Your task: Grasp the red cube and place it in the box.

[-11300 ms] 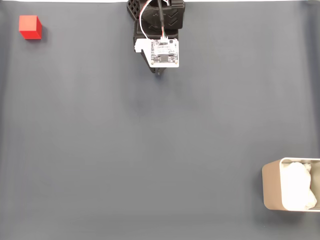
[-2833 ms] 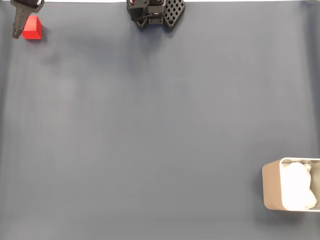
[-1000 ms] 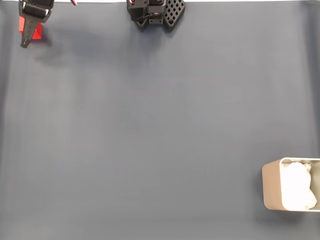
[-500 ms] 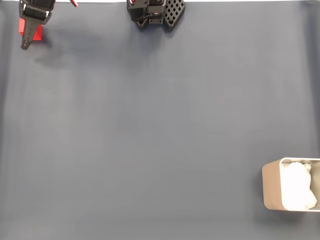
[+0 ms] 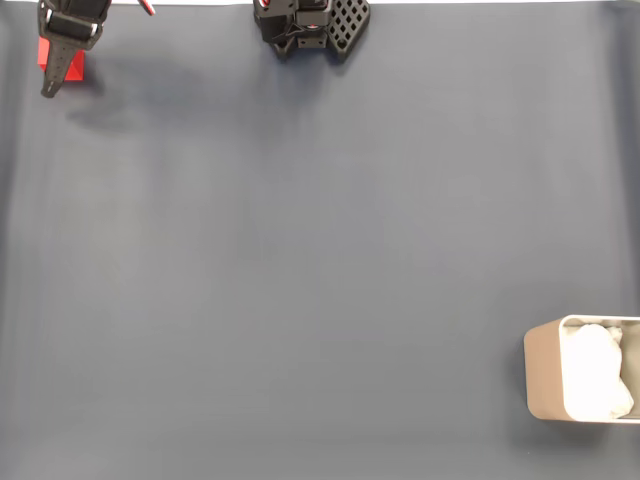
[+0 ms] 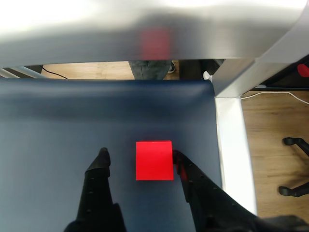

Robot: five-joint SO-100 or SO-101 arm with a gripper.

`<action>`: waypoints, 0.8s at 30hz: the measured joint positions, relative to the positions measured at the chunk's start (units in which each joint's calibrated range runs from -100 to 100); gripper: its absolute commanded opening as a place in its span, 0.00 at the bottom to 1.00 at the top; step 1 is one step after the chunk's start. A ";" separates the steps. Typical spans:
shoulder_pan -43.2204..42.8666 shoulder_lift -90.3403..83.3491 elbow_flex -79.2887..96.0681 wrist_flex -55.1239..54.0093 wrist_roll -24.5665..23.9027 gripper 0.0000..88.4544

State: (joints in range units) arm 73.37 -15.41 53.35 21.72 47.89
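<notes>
Tool [image 6: 140, 157] spread around the red cube [image 6: 154, 160] near the mat's edge [image 6: 211, 121]; box [image 5: 545, 372] well apart.

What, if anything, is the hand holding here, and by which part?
Nothing yet: the open hand straddles the red cube, one finger at its side, the other apart.

— What was the table covered with?
— A dark blue-grey mat [image 5: 320, 260] was spread over it; a white edge [image 6: 231, 145] was seen along the right in the wrist view.

— And beyond it?
— A wooden floor [image 6: 270, 145] was seen, crossed by a white cable [image 6: 275, 94], with black chair castors [image 6: 294, 164] at the right.
</notes>
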 measured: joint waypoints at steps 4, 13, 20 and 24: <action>0.00 0.35 0.72 -0.88 0.34 0.33; 0.00 0.69 2.08 -2.31 0.83 0.32; 0.00 0.69 2.44 -2.70 1.22 0.24; 0.00 0.69 2.44 -2.70 1.37 0.20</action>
State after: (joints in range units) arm 73.37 -14.72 55.79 19.01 49.26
